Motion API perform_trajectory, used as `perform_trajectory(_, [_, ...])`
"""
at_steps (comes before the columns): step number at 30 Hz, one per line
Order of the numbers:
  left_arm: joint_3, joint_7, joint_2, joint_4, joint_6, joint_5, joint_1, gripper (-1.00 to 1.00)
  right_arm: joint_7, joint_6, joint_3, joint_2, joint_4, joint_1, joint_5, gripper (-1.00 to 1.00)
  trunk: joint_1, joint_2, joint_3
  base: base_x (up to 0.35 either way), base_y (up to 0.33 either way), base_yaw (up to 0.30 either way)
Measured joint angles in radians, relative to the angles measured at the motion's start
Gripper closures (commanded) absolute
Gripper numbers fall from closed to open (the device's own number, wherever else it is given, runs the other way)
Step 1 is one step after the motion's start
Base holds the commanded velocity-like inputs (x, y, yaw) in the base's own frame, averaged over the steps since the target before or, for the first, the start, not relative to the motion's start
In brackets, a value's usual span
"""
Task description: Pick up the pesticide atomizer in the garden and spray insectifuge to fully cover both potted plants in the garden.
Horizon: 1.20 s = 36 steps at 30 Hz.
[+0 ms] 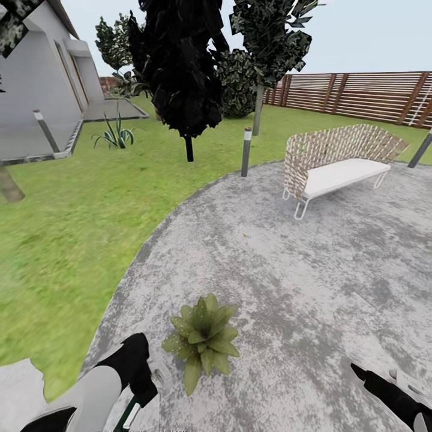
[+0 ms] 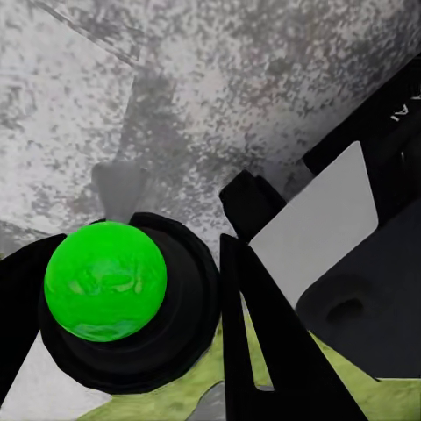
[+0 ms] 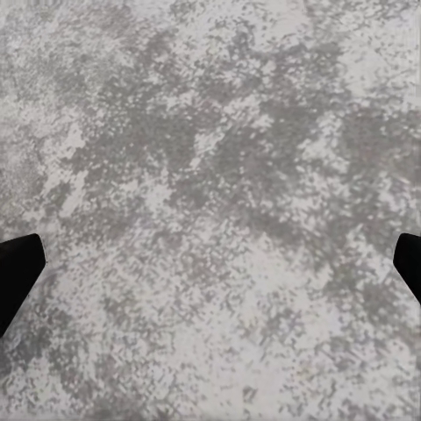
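Note:
One potted plant [image 1: 204, 342], a low rosette of broad pointed green leaves, stands on the grey paving [image 1: 288, 264] close in front of me; its leaves hide the pot. My left gripper [image 1: 141, 375] is just left of it. It is shut on the pesticide atomizer [image 2: 105, 281], which has a bright green round top in a black collar and a grey nozzle [image 2: 118, 189] over the paving. A green and white part of the atomizer [image 1: 131, 414] pokes out below the hand. My right gripper [image 3: 210, 263] is open and empty above bare paving, at the lower right [image 1: 360, 372].
A wicker bench [image 1: 336, 162] with a white seat stands at the paving's far right. A short bollard light [image 1: 246, 151] and a dark tree [image 1: 186, 78] lie ahead. Lawn [image 1: 72, 228] spreads left toward the house [image 1: 36, 84] and a spiky plant [image 1: 114, 137]. A slatted fence [image 1: 360, 93] runs behind.

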Motion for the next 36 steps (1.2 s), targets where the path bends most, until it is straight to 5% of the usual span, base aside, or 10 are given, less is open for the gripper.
perform_trajectory(5, [0.002, 0.002, -0.024, -0.056, -0.002, 0.008, 0.000, 1.00, 0.000, 0.000, 0.000, 0.000, 0.000, 0.000, 0.000, -1.00, 0.000, 0.000, 0.000, 0.000, 0.000, 0.079])
perform_trajectory(7, [0.000, 0.003, -0.039, -0.063, -0.003, 0.096, 0.000, 1.00, 0.000, 0.000, 0.000, 0.000, 0.000, 0.000, 0.000, -1.00, 0.000, 0.000, 0.000, 0.000, 0.000, 0.004])
perform_trajectory(11, [-0.002, 0.004, -0.041, -0.065, -0.015, 0.142, 0.000, 1.00, 0.000, 0.000, 0.000, -0.001, 0.000, 0.000, -0.001, -1.00, 0.000, 0.000, 0.000, 0.000, 0.000, 0.001])
perform_trajectory(27, [-0.002, -0.001, -0.046, -0.065, -0.008, 0.149, 0.000, 1.00, 0.000, 0.000, 0.000, -0.001, 0.000, 0.000, 0.000, -1.00, 0.000, 0.000, 0.000, 0.000, 0.000, 0.000])
perform_trajectory(36, [-0.004, -0.007, -0.059, -0.066, 0.128, 0.146, -0.009, 1.00, 0.000, 0.000, 0.000, -0.001, 0.000, 0.000, -0.001, -1.00, 0.000, 0.000, 0.000, 0.000, 0.000, 0.000])
